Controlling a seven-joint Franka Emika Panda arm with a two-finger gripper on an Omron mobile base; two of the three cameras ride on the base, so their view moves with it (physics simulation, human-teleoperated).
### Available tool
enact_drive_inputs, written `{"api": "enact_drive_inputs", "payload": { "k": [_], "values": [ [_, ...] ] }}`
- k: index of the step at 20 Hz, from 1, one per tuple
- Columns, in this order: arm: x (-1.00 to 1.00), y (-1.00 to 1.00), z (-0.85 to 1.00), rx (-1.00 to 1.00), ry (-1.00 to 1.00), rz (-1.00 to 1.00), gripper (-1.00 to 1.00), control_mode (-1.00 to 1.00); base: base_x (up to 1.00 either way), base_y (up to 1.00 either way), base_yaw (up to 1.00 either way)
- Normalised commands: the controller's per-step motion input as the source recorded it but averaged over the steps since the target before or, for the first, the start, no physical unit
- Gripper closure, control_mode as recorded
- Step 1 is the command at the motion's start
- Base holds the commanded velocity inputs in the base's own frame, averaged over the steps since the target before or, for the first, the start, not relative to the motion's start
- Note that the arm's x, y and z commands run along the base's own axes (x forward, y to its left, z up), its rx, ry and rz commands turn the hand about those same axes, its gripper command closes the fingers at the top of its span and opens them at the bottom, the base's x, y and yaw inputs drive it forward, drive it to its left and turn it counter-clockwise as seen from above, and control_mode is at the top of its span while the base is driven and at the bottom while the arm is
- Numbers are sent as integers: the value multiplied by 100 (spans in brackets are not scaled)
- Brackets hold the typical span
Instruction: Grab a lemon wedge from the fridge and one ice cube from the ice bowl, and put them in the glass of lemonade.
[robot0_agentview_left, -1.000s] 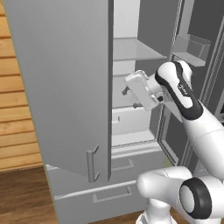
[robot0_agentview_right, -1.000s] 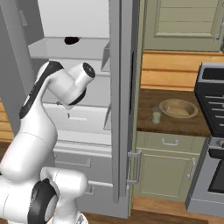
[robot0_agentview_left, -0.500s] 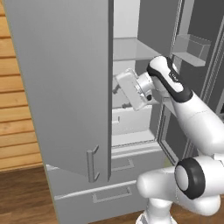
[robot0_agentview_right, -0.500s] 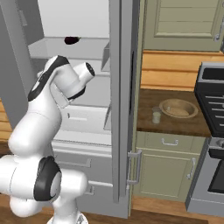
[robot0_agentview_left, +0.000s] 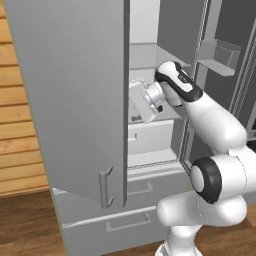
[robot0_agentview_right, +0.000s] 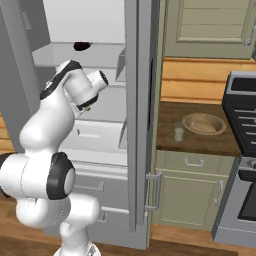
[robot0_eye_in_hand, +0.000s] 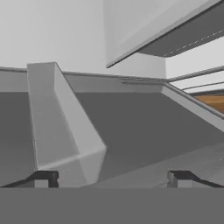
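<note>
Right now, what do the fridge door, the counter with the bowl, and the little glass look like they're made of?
The fridge door looks like brushed or painted metal: flat, matte light grey, with a bar handle. The counter looks like dark stained wood, brown and matte. The glass of lemonade looks like clear glass, pale and see-through, beside the ice bowl; the rendering leaves it open.

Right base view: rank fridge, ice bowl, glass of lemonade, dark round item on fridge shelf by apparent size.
1. fridge
2. ice bowl
3. dark round item and glass of lemonade: look alike in size, at different distances, so unranked.
</note>
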Motion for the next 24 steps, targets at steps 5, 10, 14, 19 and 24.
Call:
{"api": "enact_drive_inputs", "payload": {
  "k": [5,10,14,19,24],
  "values": [
    [-19,50,-16,7,1,12,-100,-100,0,0,0],
    [-68,55,-1,10,0,15,-100,-100,0,0,0],
    [-71,64,0,9,0,17,-100,-100,0,0,0],
    [-49,69,0,4,0,16,-100,-100,0,0,0],
    [-29,14,18,1,-6,6,-100,-100,0,0,0]
  ]
}}
